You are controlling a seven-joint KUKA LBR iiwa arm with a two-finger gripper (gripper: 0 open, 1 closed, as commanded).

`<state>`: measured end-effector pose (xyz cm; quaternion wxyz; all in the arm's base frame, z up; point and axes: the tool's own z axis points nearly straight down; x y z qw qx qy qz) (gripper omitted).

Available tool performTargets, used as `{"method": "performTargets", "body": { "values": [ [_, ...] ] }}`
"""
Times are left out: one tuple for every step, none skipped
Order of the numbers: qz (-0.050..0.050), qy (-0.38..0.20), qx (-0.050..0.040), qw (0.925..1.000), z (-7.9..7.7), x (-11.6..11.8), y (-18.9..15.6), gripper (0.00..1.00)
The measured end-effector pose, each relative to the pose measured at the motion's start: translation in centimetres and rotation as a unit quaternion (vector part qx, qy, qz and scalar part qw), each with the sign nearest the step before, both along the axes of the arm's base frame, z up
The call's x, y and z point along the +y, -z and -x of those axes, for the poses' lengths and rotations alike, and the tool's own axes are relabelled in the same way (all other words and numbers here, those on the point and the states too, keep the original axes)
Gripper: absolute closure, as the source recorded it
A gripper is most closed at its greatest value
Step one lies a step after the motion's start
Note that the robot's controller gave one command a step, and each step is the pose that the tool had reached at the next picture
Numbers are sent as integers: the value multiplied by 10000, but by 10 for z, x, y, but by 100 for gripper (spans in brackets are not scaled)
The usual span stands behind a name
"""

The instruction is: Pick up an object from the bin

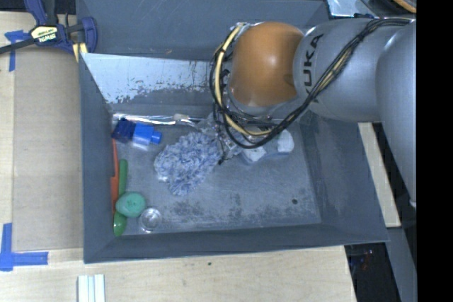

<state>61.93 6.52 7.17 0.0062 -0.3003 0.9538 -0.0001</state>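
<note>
Grey bin (92, 152), seen from above: my arm (354, 74) reaches in from the right, its orange wrist cover (263, 64) and looped cables hanging over the middle of the floor. The gripper (237, 146) sits low beneath that cover, at the right edge of a crumpled blue-and-white cloth (185, 160), with a small pale piece (277, 146) just beside it on the other side. Whether the jaws are spread or pressed together I cannot tell, as the cover hides them. The cloth looks, as far as this angle lets me judge, the nearest candidate. To grip it well I would come straight down on a raised fold rather than the flat fringe, close firmly, then lift straight up. Well apart, along the left wall, lie a blue block (124, 129), an orange stick (113, 173), a green stick (122, 177), a teal disc (130, 204) and a clear cap (150, 217).
</note>
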Motion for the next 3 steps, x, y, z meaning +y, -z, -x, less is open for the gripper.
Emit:
{"method": "performTargets", "body": {
  "values": [
    [-1,3,1,10000,0,0,0,100],
    [-7,12,-4,10000,0,0,-5,100],
    [-11,21,-16,10000,0,0,-13,100]
  ]
}}
